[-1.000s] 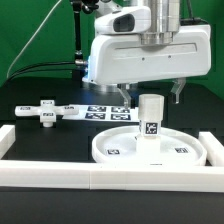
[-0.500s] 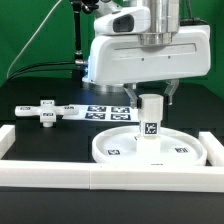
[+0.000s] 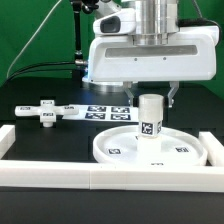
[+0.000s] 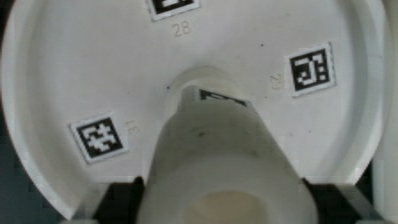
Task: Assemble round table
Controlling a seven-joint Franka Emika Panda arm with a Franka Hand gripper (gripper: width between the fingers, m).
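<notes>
The large white disc [image 3: 112,151] lies flat on the black table, with square tags on its face. The short cylinder leg [image 3: 150,118] stands upright at its centre. My gripper [image 3: 152,98] comes straight down over the leg and is shut on its top, one finger on each side. In the wrist view the leg [image 4: 217,140] rises from the disc [image 4: 80,60] and fills the gap between both dark fingers [image 4: 121,202]. The cross-shaped piece [image 3: 44,110] lies loose on the table toward the exterior view's left.
The marker board [image 3: 104,111] lies flat behind the disc. White border rails [image 3: 60,172] run along the front and both sides of the work area. A green backdrop and cables stand behind the arm.
The fingers have moved inward from wide open and now press on the top of the leg. The leg has turned in place; the disc and the cross-shaped piece have hardly moved.
</notes>
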